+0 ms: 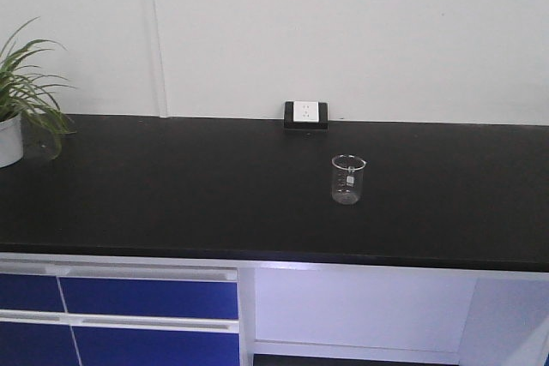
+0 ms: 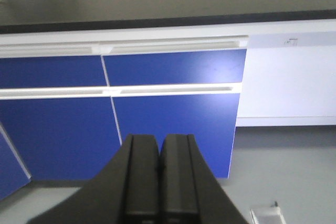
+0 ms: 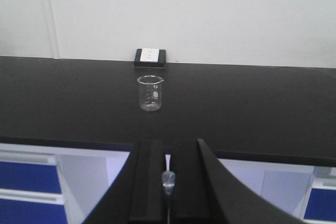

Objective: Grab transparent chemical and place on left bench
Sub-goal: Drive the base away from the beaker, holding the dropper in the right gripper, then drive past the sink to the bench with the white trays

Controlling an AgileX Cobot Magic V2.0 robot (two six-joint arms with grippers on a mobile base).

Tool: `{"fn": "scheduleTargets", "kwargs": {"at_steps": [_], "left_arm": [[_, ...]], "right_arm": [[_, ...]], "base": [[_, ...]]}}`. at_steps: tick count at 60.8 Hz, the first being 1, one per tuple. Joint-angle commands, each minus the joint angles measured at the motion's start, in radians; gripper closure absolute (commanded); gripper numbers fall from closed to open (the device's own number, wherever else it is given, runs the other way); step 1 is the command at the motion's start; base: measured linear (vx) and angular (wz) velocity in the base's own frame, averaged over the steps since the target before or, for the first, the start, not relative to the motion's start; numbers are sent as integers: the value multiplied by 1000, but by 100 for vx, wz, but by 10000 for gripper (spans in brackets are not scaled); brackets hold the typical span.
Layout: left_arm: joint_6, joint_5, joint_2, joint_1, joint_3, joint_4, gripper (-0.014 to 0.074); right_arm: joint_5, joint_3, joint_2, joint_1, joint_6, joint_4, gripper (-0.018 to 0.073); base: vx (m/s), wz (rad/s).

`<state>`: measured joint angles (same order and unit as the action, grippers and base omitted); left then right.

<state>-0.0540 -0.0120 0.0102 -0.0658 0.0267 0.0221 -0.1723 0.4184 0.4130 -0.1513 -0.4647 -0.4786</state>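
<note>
Black bench top (image 1: pixel 171 212) spread wide ahead of the right jaws, front edge near their tips, back edge against a white wall (image 1: pixel 343 32). Long stretches of dark surface to either side of a clear glass beaker (image 3: pixel 150 93), upright, ahead of the right jaws and slightly left of their line, well apart from them. Wall socket (image 3: pixel 150 56) behind the beaker at the back edge, not touching it. Potted plant (image 1: pixel 21 96) far off to the left, at the bench's end. Under the front edge, blue drawer fronts (image 2: pixel 173 69) with white rails, and a white panel (image 2: pixel 289 82) to their right.

Right gripper (image 3: pixel 168 149) roughly level, a little above bench height, pointing at the wall. Jaws drawn narrow, clamped on the transparent chemical (image 3: pixel 168 181): a thin clear rod lying along the slot between the pads, with a small white piece toward the tips.

Left gripper (image 2: pixel 159 142) lower, but still above bench height, aimed at the blue drawer fronts and well apart from them. Jaws pressed flat together. Grey floor (image 2: pixel 294 171) open to the right of these jaws, with a small clear item (image 2: pixel 268 214) lying there, too cropped to identify.
</note>
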Motion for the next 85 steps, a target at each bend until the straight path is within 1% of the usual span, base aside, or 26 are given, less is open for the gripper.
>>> {"fn": "scheduleTargets", "kwargs": {"at_steps": [1,61,85], "left_arm": [[8,78,19,-2,16,1,600],[8,78,19,-2,16,1,600],[8,78,19,-2,16,1,600]], "right_arm": [[70,32,6,4,11,-17,559],[70,32,6,4,11,-17,559],[71,32,6,4,11,-17,559]], "base": [[-39,16],[-36,29],[-27,47]]}}
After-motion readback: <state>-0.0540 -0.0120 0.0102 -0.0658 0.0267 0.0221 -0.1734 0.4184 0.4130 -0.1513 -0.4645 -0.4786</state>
